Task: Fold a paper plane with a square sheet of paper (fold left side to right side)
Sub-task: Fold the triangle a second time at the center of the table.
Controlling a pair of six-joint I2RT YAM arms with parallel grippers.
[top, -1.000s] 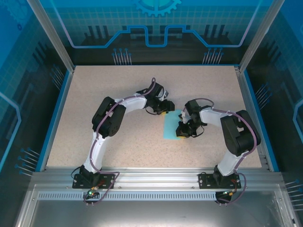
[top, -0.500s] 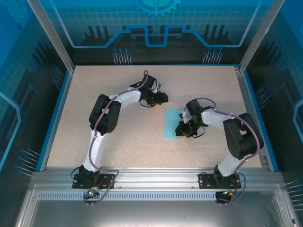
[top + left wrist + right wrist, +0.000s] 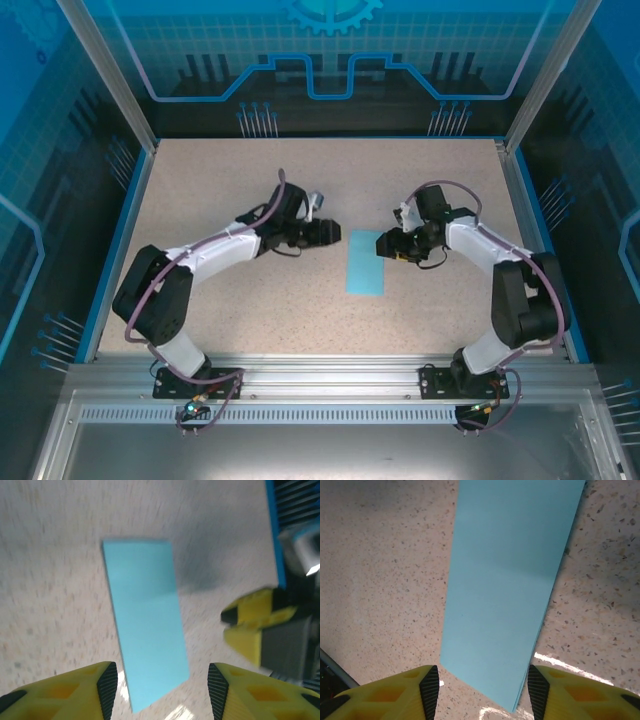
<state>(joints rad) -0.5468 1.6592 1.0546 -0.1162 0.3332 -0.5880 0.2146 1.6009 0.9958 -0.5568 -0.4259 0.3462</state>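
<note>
left fingers (image 3: 60,692): drawn back leftward, now apart from the square sheet of paper (image 3: 365,265)
right fingers (image 3: 385,692): spread apart, shifted from its right edge to its far right corner

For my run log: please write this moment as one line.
paper: narrow rectangle, flat on table | left gripper: open, empty | right gripper: open, empty

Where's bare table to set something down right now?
Crowded: mid-table, where left hand and right hand flank the paper's far end. Free: far strip of table beyond them, and near strip between paper and front rail.
</note>
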